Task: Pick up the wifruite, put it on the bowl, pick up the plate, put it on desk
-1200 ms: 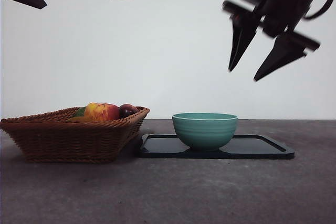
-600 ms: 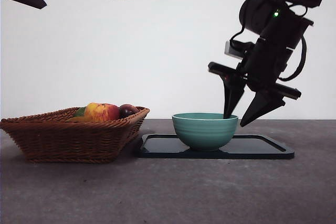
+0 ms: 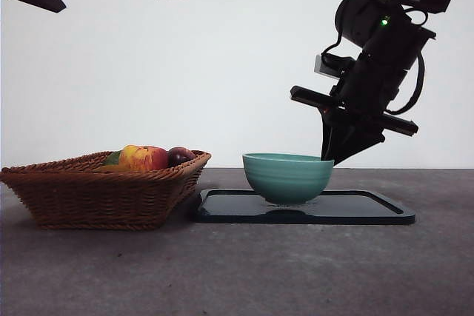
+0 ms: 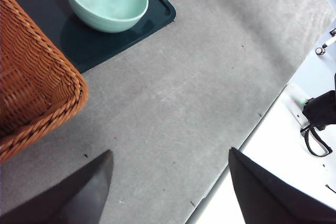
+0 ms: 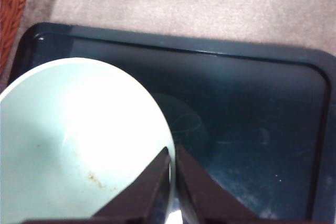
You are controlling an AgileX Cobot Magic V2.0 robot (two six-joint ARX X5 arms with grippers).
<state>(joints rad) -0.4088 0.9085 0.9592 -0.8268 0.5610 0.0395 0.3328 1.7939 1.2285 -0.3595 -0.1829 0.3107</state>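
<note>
Right gripper (image 3: 329,155) fingers pinched on the bowl (image 3: 287,177) rim at its right side; bowl tilted, barely lifted off the tray (image 3: 370,209). Left gripper (image 4: 168,182) waits wide open, empty. Lift slowly and level so the rim pinch holds.

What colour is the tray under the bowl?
Glossy black tray, clearest in the front view.

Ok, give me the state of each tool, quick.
Left tool: open, holding nothing, above the desk.
Right tool: shut on the bowl rim, bowl tilted and raised off the tray.
</note>
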